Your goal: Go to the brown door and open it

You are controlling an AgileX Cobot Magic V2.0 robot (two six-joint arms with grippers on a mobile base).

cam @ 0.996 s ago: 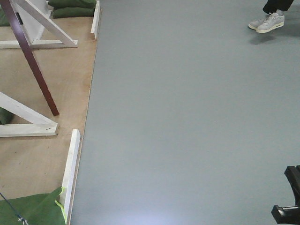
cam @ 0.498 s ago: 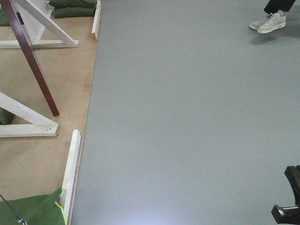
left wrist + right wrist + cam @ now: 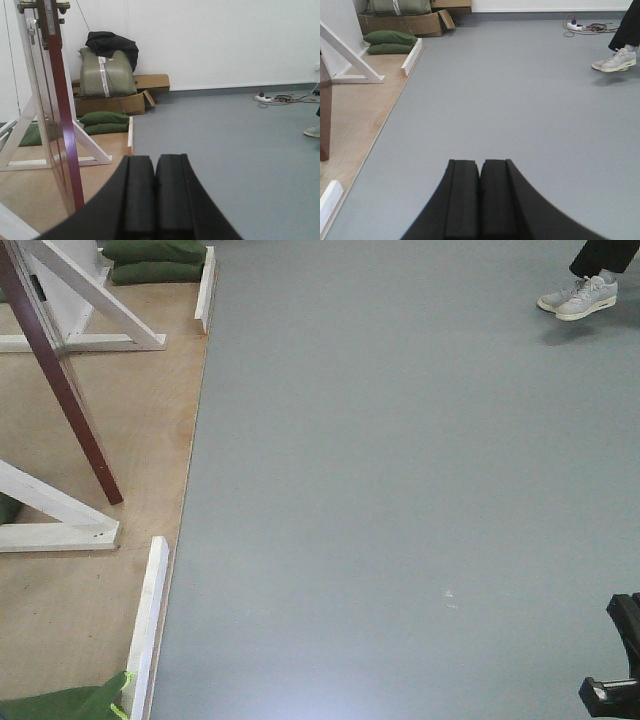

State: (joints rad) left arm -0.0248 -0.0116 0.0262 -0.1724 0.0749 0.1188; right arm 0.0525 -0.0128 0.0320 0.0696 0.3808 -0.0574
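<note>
Left gripper (image 3: 154,165): pads pressed together, held nothing.
Right gripper (image 3: 480,167): likewise pressed together, empty.
Risk: base could have clipped low white beam (image 3: 150,610) edging the plywood (image 3: 70,620) if steered left too soon.
Door (image 3: 62,115): stood edge-on ahead-left, well apart, handle (image 3: 63,6) up high.
Beyond: sandbags (image 3: 102,122), boxes (image 3: 117,102), a bystander's shoe (image 3: 580,298).

You will find no text, label, brand or number that can be read in any view. The cardboard box (image 3: 100,105), the white strap (image 3: 104,75) on the grey bag (image 3: 117,70) and the sneaker (image 3: 580,300) show no legible print.
</note>
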